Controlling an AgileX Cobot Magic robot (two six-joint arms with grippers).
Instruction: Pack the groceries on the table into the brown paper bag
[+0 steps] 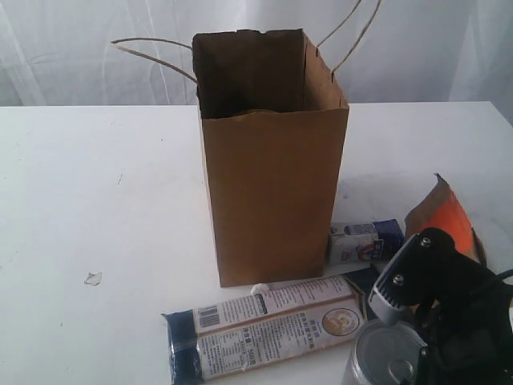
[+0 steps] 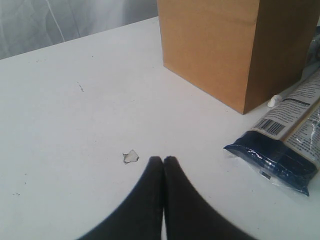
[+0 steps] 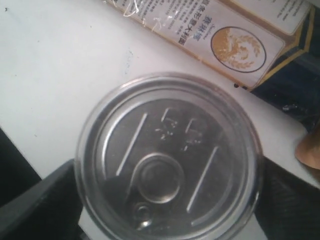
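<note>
1. The right claw [image 3: 165, 200] straddles the can [image 3: 167, 160] at the exterior view's lower right. Its jaws stand wide on either side, and whether they press the can cannot be told.
2. The smooth round can may slip or tip if the squeeze is loose or off-centre.
3. The bag [image 1: 272, 192] stands mid-frame, mouth open. A low carry could clip its tall rim and topple it.
4. The long packet [image 1: 268, 329] lies between can and bag. A small packet [image 1: 361, 241] and a pouch [image 1: 449, 216] sit to the bag's right.
5. The left claw [image 2: 163, 161] is closed and empty over the table [image 1: 96, 184], near a scrap [image 2: 131, 156].
</note>
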